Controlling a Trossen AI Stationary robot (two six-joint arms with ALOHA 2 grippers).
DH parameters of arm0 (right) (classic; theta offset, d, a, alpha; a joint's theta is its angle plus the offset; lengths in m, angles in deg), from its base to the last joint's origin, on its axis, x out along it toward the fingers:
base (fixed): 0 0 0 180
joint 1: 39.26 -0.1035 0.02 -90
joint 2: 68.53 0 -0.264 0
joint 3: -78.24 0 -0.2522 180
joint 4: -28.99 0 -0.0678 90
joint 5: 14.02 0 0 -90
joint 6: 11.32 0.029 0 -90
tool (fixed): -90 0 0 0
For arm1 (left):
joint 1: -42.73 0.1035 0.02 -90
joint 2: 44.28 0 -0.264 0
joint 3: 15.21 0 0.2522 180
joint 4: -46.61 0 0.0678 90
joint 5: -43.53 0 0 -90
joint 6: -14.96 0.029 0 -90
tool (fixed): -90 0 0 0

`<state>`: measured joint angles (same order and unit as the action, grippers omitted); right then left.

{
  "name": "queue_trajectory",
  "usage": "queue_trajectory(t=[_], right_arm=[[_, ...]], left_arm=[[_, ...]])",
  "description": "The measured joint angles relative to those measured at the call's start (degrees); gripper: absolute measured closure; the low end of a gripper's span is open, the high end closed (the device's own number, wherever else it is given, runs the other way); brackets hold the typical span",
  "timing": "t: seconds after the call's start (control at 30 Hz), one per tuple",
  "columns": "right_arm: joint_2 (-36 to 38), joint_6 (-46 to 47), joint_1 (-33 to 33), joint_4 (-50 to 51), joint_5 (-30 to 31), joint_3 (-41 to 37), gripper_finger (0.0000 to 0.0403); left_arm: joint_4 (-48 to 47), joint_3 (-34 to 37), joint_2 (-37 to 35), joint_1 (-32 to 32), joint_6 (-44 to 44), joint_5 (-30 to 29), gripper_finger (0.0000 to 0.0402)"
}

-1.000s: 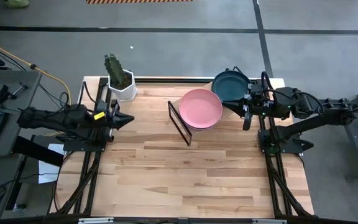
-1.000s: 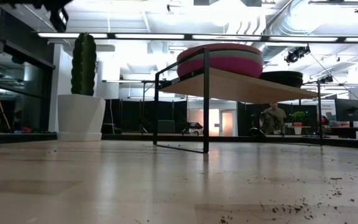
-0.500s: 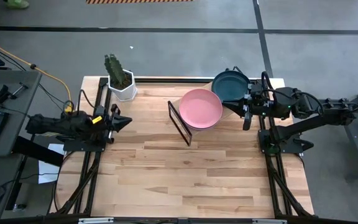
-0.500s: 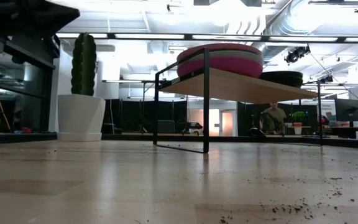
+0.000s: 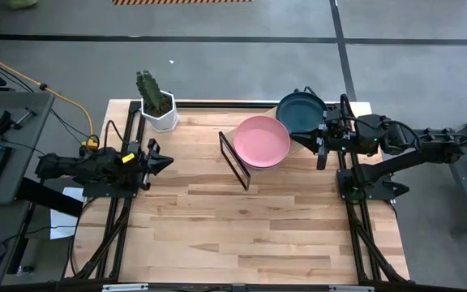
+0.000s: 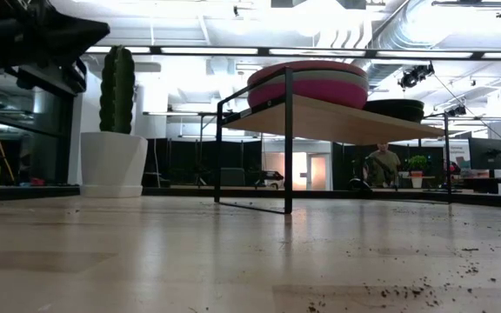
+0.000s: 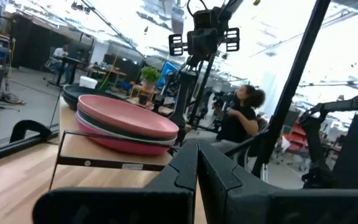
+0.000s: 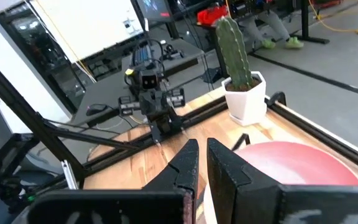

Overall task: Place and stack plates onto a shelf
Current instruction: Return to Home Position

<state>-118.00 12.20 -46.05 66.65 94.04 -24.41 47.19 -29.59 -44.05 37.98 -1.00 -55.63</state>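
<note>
On the shelf [image 6: 337, 122] stand two stacks of plates. The pink stack [image 5: 262, 142] shows a light pink plate on top, a pale one and a magenta one below [image 6: 307, 83]. The dark green stack [image 5: 301, 111] stands behind it at the far right [image 6: 396, 109]. My left gripper [image 5: 169, 161] hovers shut at the table's left edge, pointing at the shelf [image 7: 196, 155]. My right gripper [image 5: 318, 144] is shut just right of the stacks, higher than the pink plate [image 8: 291, 165], touching nothing [image 8: 202, 152].
A cactus in a white faceted pot [image 5: 156, 105] stands at the far left corner of the table. The shelf's black wire frame [image 5: 235, 160] juts toward the table's middle. Bare wood [image 5: 250, 227] spreads across the near half. A person [image 7: 238, 115] stands beyond the table.
My left gripper has drawn back a little toward the table's left edge and come lower, still shut. The right arm and both stacks of plates have kept still.
</note>
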Motion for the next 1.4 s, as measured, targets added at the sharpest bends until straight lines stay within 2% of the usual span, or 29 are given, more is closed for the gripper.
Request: queue_trajectory(t=[0.23, 0.47, 0.67, 0.97, 1.4], right_arm=[[0.0, 0.5, 0.0, 1.2, 0.0, 0.0, 0.0387], [0.1, -0.3, 0.0, 1.6, -0.5, 0.0, 0.0387], [0.9, -2.9, 0.0, 3.0, -2.2, 0.0, 0.0387], [3.4, -4.7, 0.0, 3.1, -3.0, 0.0, 0.0387], [5.3, -9.2, 0.0, 2.9, -3.6, 0.0, 0.0387]], left_arm=[[-4.2, 0.0, 0.0, 4.3, 4.0, 3.4, 0.0401], [-7.5, 0.0, 0.0, 5.9, 2.8, 5.7, 0.0401], [-9.3, 0.0, 0.0, 5.9, 2.3, 17.6, 0.0401], [-10.8, 0.0, 0.0, 5.9, -0.4, 13.2, 0.0401], [-11.5, 0.0, 0.2, 5.9, -0.4, 13.1, 0.0401]])
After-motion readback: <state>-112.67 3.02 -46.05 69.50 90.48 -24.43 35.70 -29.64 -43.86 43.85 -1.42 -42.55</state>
